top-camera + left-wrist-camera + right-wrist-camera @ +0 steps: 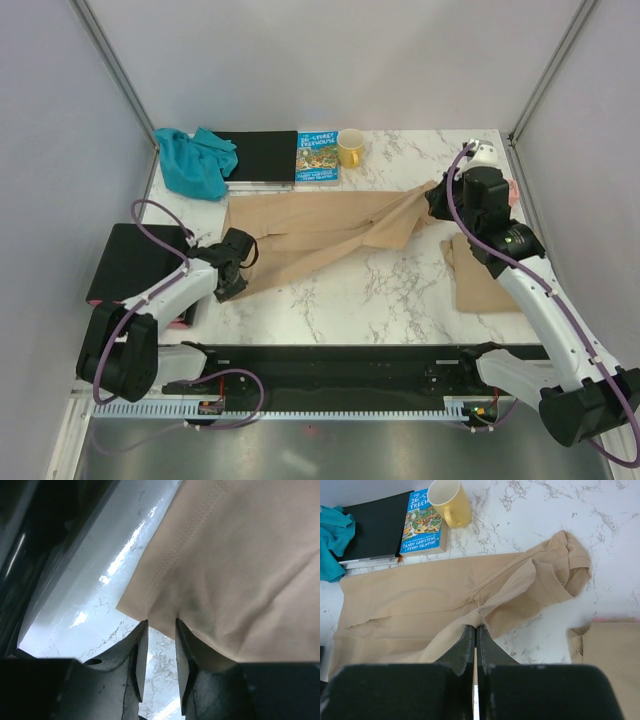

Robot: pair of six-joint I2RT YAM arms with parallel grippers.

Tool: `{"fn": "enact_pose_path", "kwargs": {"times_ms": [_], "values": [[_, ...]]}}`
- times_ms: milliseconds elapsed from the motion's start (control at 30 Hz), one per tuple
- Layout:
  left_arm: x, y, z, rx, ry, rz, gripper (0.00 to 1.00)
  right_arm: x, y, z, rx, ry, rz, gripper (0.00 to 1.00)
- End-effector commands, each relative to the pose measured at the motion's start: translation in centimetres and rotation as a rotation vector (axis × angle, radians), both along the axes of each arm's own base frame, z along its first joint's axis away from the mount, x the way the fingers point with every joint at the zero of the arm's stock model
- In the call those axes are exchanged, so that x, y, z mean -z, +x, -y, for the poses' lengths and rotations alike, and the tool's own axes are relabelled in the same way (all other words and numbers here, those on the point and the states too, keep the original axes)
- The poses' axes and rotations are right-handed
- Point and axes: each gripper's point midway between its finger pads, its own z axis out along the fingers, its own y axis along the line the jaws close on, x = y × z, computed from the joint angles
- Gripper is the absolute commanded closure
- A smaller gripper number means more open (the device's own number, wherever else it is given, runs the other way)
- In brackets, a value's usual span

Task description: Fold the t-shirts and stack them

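Note:
A tan t-shirt [310, 230] lies stretched across the middle of the marble table. My right gripper [432, 203] is shut on a pinch of its cloth at the right end; in the right wrist view the fabric [420, 605] bunches at the closed tips [476, 626]. My left gripper [243, 268] is at the shirt's near-left corner. In the left wrist view its jaws [161, 622] stand apart with bare marble between them, and the stitched hem [240, 570] lies just past the tips. A folded tan t-shirt [485, 280] lies at the right. A teal garment [195, 160] is crumpled at the back left.
At the back stand a black board [260, 155], a picture book [318, 155] and a yellow mug [350, 150]. A second black board [135, 260] lies at the left edge beside the left arm. Grey walls close in the table on three sides.

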Motion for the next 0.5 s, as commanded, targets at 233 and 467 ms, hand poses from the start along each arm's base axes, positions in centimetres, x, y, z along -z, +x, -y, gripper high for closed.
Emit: {"fn": "enact_pose_path", "kwargs": {"times_ms": [233,467], "values": [[2.1,0.0,0.2,-0.067,0.002,-0.05,0.6,-3.8,0.0,-0.5,-0.02,0.055,0.088,1.0],[2.8,0.0,0.7,-0.043,0.005,-0.097,0.69,-3.6,-0.1,-0.9,-0.045,0.071,0.082,1.0]]}}
